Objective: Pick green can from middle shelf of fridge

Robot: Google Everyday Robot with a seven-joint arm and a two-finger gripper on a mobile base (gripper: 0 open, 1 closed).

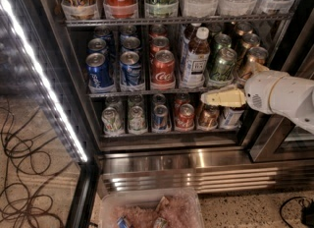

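The green can (224, 65) stands at the front right of the middle shelf (147, 93) in the fridge (167, 159), with another green can (221, 42) behind it. Bronze cans (255, 56) stand to its right. My gripper (221, 98), cream-coloured on a white wrist, points left from the right side. It hangs just below the shelf's edge rail, under the green can and in front of the lower rack's cans. It holds nothing that I can see.
Left of the green can stand a brown bottle with a white cap (195, 57), red cola cans (163, 70) and blue cans (98, 70). The open glass door with its light strip (41, 77) is at left. A plastic bin (152, 210) and cables (24, 173) lie on the floor.
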